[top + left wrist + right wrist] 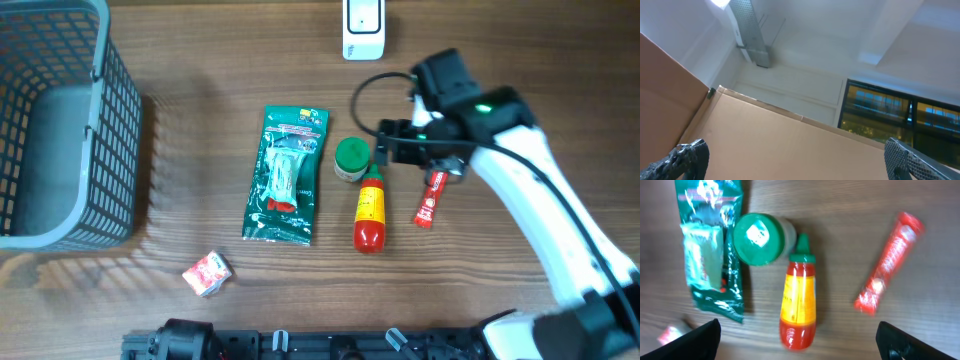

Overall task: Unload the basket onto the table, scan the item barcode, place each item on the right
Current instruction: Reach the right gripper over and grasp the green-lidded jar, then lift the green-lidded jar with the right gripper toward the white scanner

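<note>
Wood-grain table (200,60), grey mesh basket (120,150) at left, white ceiling (815,40), left tool (797,162) open, right tool (802,342) open

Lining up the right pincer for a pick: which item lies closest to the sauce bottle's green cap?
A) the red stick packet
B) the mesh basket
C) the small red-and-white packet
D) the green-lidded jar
D: the green-lidded jar sits right beside the cap end of the sauce bottle, while the red stick packet lies clearly apart on the other side.

Labels on the sauce bottle (799,305) (all blurred) are unreadable.
</note>
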`<state>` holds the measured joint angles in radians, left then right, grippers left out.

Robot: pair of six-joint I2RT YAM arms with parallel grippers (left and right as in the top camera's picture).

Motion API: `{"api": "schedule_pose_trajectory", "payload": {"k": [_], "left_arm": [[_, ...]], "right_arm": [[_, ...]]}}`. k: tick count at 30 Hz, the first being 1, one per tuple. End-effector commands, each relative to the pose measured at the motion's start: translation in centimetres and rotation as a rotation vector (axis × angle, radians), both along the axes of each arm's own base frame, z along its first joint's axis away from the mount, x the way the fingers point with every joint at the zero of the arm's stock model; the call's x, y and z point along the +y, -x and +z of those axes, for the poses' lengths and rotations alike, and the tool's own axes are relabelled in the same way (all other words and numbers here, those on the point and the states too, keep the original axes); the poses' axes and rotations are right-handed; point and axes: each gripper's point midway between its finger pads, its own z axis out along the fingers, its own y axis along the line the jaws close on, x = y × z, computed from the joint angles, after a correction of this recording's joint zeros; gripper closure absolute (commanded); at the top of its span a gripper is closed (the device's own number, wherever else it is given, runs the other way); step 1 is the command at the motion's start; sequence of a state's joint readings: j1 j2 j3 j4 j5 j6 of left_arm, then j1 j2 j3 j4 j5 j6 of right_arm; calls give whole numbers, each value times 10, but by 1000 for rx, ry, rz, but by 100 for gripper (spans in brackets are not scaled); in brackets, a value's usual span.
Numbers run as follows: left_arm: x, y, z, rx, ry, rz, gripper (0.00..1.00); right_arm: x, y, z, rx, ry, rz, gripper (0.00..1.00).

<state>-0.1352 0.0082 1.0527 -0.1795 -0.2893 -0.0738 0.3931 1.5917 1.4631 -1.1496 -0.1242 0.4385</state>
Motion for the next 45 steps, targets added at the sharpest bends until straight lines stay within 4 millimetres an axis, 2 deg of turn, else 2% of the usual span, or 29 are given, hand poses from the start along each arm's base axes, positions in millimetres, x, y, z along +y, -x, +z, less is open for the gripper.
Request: {"api": "schedule_pose_trajectory", "payload": {"k": [1,3,5,7,12,14,16,19,23,26,32,35,37,39,42,45], "left_arm": [[-2,-5,-4,22,2,-5,0],[-2,-5,-4,25,1,-5,0],[-2,-5,-4,25,2,-5,0],[-2,-6,-5,30,1,-5,0],[-2,-9,-8,47,-1,-5,0],[-2,-9,-8,48,-1,-5,0],[-2,-9,-8,49,-1,-5,0],[-2,-9,-8,49,-1,-5,0],[-2,-10,-8,49,-2,-5,0],[-2,-10,-9,52,-2,-5,0],[-2,-10,-9,53,-2,-5,0],[-2,-11,-10,59,-3,-5,0],[-2,-11,-10,59,-3,-5,0],[-2,-10,-10,57,-2,-5,0],[-2,-10,-10,55,-2,-5,0],[-2,-9,-9,52,-2,-5,0]], "right_arm": [[32,-31,-7,-125,-41,286,0],[49,-49,-5,-219,-78,401,0],[48,-65,-7,-277,-35,421,0],[44,-73,-15,-291,14,437,0],[57,-66,-54,-215,46,568,0],[69,-59,-71,-188,66,637,0],[70,-62,-93,-172,174,653,0],[76,-56,-117,-126,204,693,0],[79,-50,-135,-82,210,701,1],[81,-55,-133,-92,199,650,6],[80,-61,-124,-63,171,410,37],[80,-61,-116,-20,137,236,38],[81,-62,-105,6,113,116,38],[84,-67,-92,15,82,4,42],[91,-77,-72,9,19,-144,37],[93,-83,-67,8,-19,-272,35]]}}
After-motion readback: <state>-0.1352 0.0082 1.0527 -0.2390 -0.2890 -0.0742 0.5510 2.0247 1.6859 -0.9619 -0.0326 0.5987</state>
